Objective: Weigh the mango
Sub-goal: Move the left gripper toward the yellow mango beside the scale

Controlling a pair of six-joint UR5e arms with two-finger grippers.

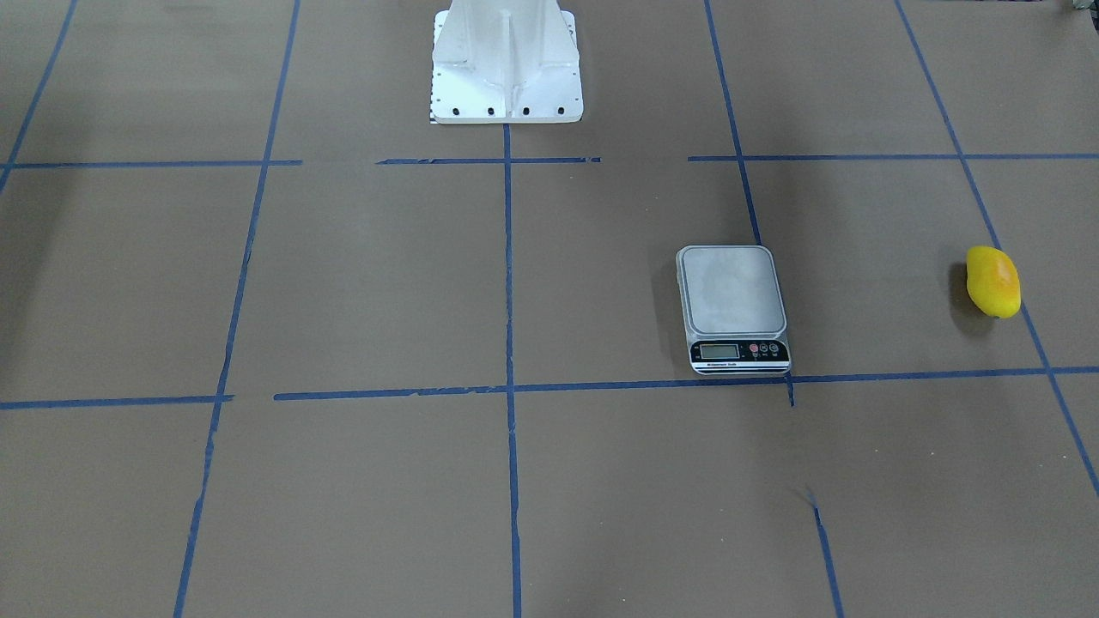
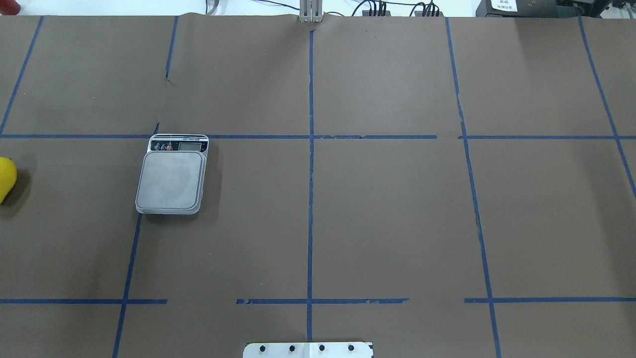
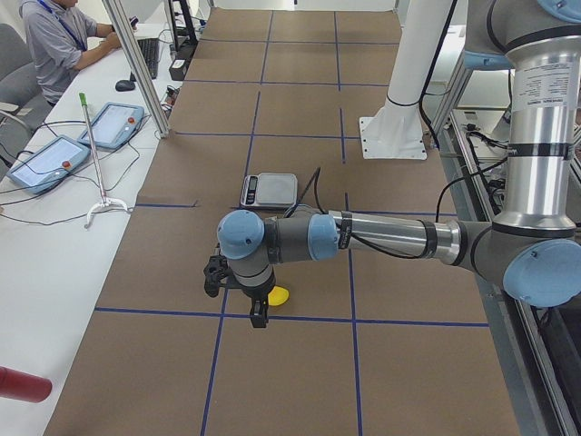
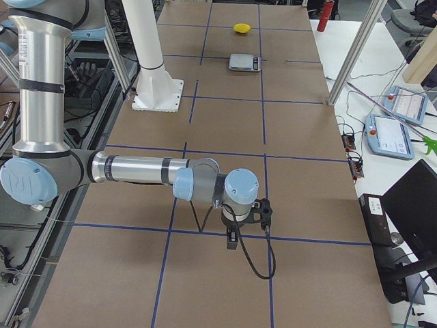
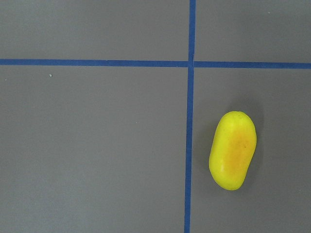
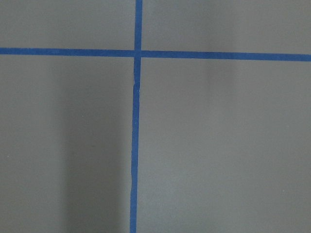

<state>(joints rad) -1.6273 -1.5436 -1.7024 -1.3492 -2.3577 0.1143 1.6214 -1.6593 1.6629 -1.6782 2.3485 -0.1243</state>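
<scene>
You have the mango (image 1: 993, 281) lying on its side on the brown table (image 1: 361, 283), well apart from the scale (image 1: 732, 302), out on the robot's left of it and not on its platform. One blue tape line (image 5: 188, 145) runs just beside the fruit, on the side of it away from the scale. The scale's display end points away from the robot base and sits at a crosswise tape line. The left gripper (image 3: 258, 316) hangs over the table close above the mango, pointing down, farther from the scale than the fruit's far end; only the side view shows it, so you cannot tell how far its fingers are spread, but they hold nothing. The right gripper (image 4: 232, 240) is far from the scale on the robot's right, pointing down over a tape crossing; it is likewise empty, and its opening cannot be told either.
</scene>
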